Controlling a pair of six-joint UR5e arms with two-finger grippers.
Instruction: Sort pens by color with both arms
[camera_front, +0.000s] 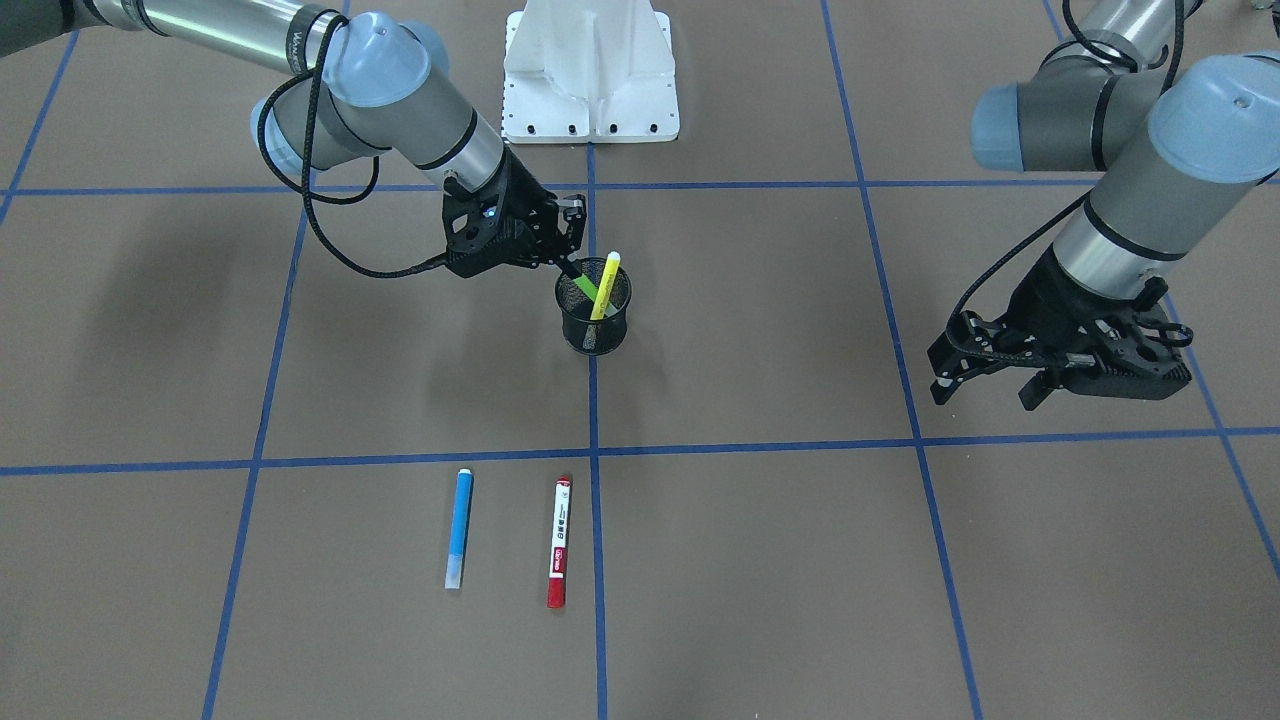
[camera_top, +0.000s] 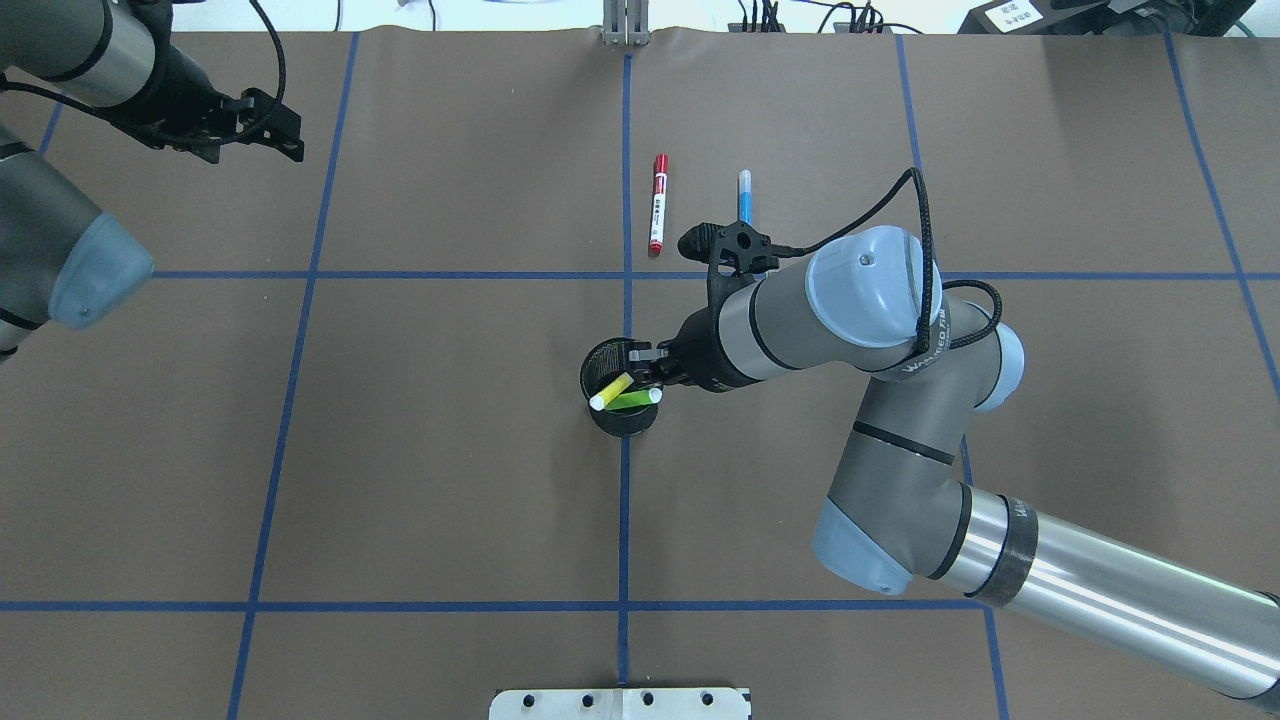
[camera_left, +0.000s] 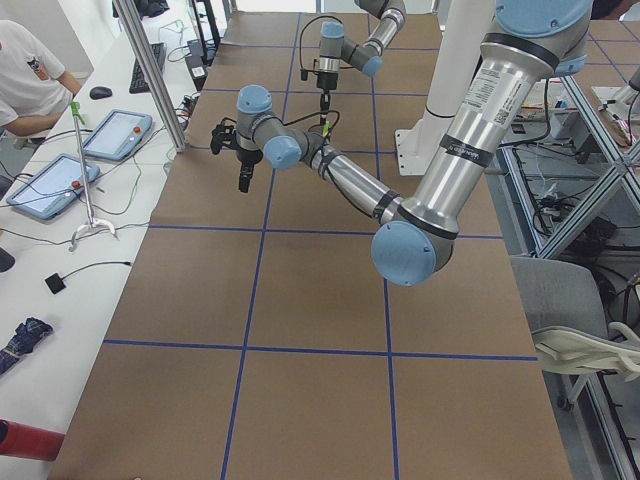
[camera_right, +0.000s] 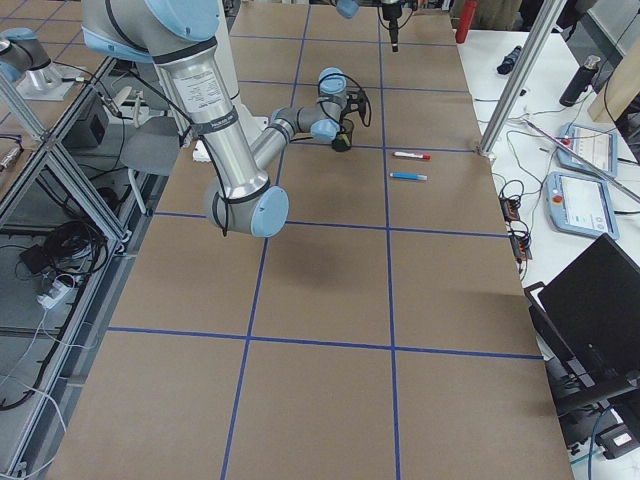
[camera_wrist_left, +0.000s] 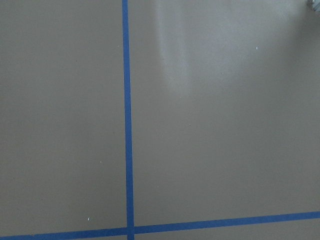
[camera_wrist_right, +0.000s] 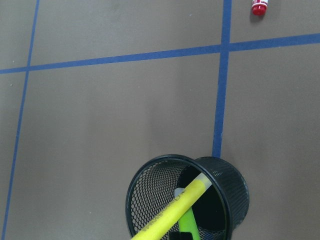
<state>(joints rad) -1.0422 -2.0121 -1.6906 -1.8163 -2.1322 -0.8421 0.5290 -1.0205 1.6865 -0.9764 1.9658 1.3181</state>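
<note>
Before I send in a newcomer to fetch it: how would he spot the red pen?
Find the black mesh cup mid-table; past it, away from the robot, two pens lie side by side. The red pen lies nearer the centre tape line and has a white labelled barrel with red ends, unlike the blue pen beside it.

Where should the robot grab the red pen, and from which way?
Best pinch the red pen at the middle of its white barrel, coming straight down, fingers across it. It lies flat on the table, and the blue pen beside it is apart, leaving room.
</note>
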